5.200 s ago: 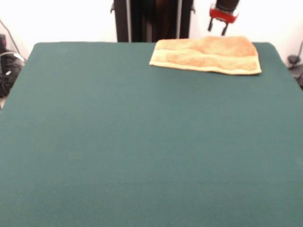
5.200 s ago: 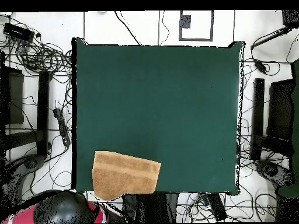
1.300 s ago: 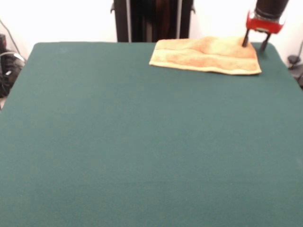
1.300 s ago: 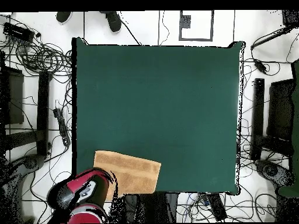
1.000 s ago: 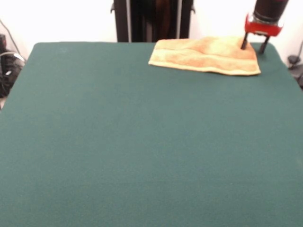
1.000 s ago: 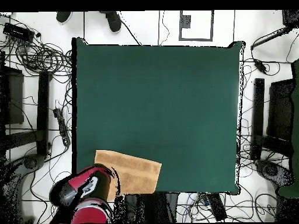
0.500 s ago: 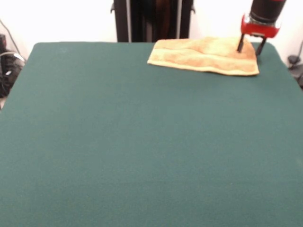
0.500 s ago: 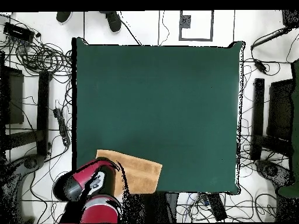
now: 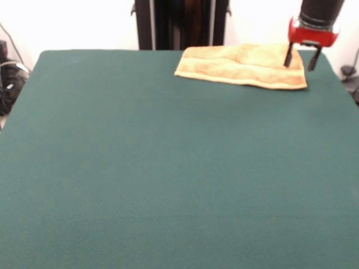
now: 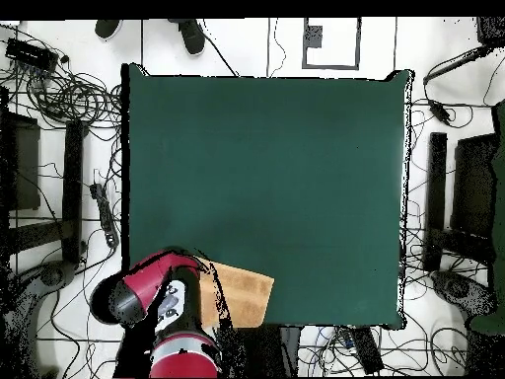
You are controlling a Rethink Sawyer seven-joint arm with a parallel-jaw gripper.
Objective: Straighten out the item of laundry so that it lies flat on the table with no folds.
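One towel (image 9: 242,66) is present on the table (image 9: 168,168), lying at the far edge in the front view, toward the far right corner. It is yellow-orange terry. Its near edge shows a paler strip, and a lengthwise ridge crosses the upper surface, so the cloth is doubled over rather than spread in a single layer. Its right end stops short of the table's right edge.

The gripper (image 9: 300,58), red-bodied with two dark fingers (image 9: 288,57), stands over the towel's right end. The fingers are spread apart with a clear gap between them. One finger is seen against the cloth close to the towel's right edge; the other is seen against green felt just outside that edge. Nothing is gripped between them. Whether the tips touch the cloth or the felt cannot be determined.

From overhead, the red and black arm (image 10: 158,296) covers the towel's left portion at the table's bottom left corner, and the gripper itself is hidden beneath it. Only the towel's right part (image 10: 247,293) shows, reaching to the table's bottom edge.

Shoes (image 10: 192,36) of a person appear on the floor beyond the table's top edge in the overhead view.
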